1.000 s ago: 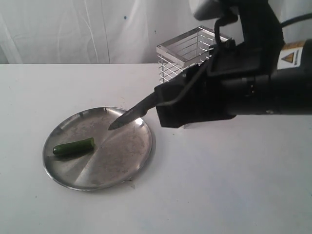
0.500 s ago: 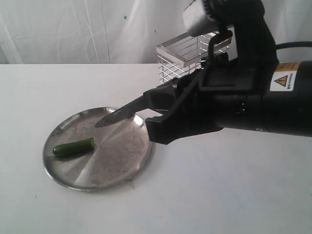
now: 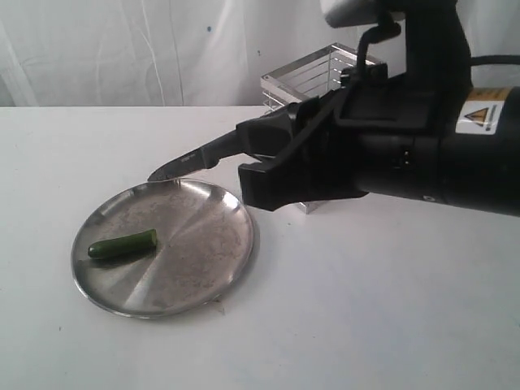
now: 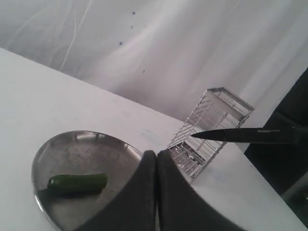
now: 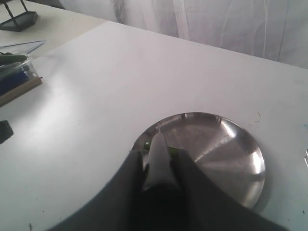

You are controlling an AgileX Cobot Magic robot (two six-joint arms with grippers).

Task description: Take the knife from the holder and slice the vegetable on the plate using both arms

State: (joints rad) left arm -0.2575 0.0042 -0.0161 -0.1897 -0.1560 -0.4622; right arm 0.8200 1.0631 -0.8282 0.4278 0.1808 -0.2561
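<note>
Lying uncut on the left of the plate [image 3: 207, 268]: the vegetable [image 3: 123, 244], whole and untouched; hovering above the plate's far rim, pointing leftward, well apart from the vegetable: the knife [image 3: 191, 161]; clamping that knife by the handle: right gripper [image 3: 264, 154]; standing behind, emptied: the holder [image 3: 313, 81]. Left gripper [image 4: 157, 159] pressing its fingers together on nothing. Extraction done, judging so; steadying and slicing not yet begun.

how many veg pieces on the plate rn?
1. A single uncut vegetable lies on the plate, toward its left side in the exterior view. No other pieces are visible.
</note>
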